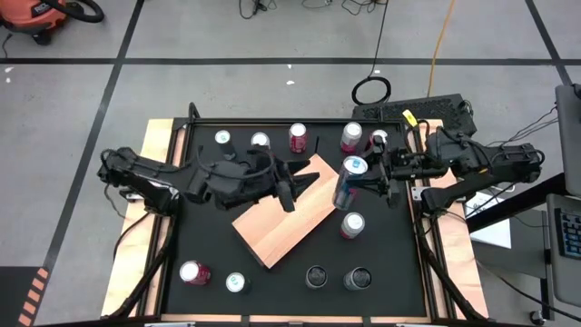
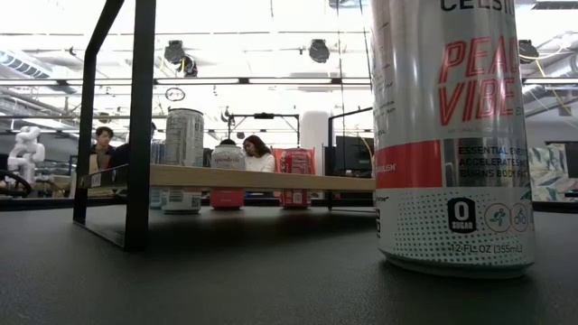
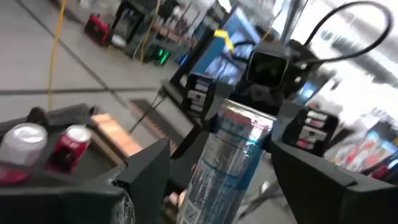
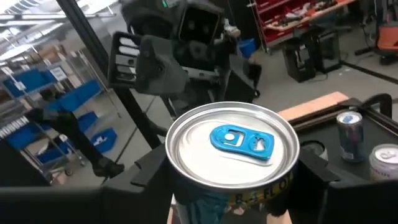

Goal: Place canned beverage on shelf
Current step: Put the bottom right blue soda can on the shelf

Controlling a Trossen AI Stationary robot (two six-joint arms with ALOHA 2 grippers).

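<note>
Blue-tabbed can (image 1: 349,183) is being pinched by the right gripper (image 1: 370,178) over the shelf's (image 1: 281,222) right end; left gripper (image 1: 292,186) is being held spread beside it.

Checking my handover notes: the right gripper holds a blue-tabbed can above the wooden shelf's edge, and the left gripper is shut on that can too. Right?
Not quite. The left gripper is open, its fingers standing clear of the blue-tabbed can, as the left wrist view shows. The right gripper does hold it above the shelf edge.

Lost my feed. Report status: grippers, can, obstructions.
Right gripper shut on blue-tab can, held over shelf edge. Left gripper open, facing the can. Another can stands close below.
</note>
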